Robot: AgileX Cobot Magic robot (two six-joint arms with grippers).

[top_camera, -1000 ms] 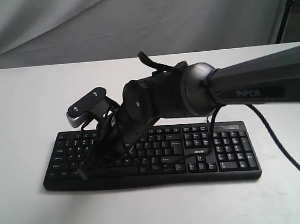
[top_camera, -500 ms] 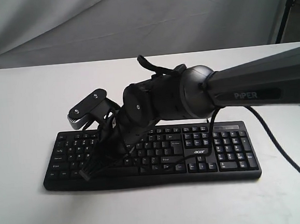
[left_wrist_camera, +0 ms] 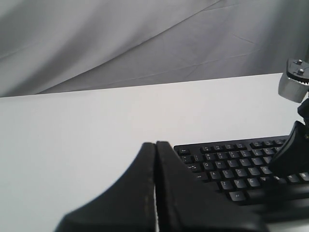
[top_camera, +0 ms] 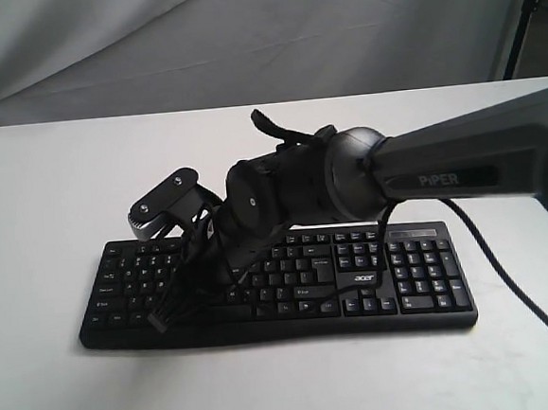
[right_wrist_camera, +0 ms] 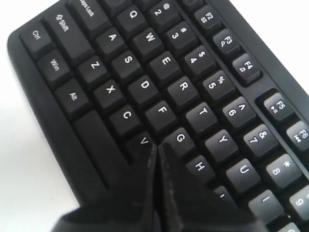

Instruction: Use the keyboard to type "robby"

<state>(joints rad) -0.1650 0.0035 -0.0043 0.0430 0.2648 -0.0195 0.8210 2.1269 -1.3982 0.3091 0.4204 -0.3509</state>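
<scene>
The black keyboard (top_camera: pixel 422 274) lies across the white table with its acer logo (top_camera: pixel 365 278) facing the front. The right arm reaches across it from the right. My right gripper (top_camera: pixel 158 318) is shut and empty, slanting down over the left letter keys. In the right wrist view the right gripper (right_wrist_camera: pixel 157 146) has its tip on the edge between the V key (right_wrist_camera: pixel 143 140) and the G key (right_wrist_camera: pixel 180 138), over the keyboard (right_wrist_camera: pixel 145 87). My left gripper (left_wrist_camera: pixel 155 145) is shut and empty, off the Esc end of the keyboard (left_wrist_camera: pixel 231 164). It does not show in the exterior view.
A thin black cable (top_camera: pixel 385 251) drapes over the keys beside the number pad, and a thicker one (top_camera: pixel 518 290) trails off to the right. The right wrist camera (left_wrist_camera: pixel 294 79) hangs above the key rows. Grey cloth (top_camera: pixel 147 44) backs the white table (top_camera: pixel 45 185).
The right arm has sunk slightly over the keyboard, and its fingertips have edged a little to the right. The keyboard has not moved.
</scene>
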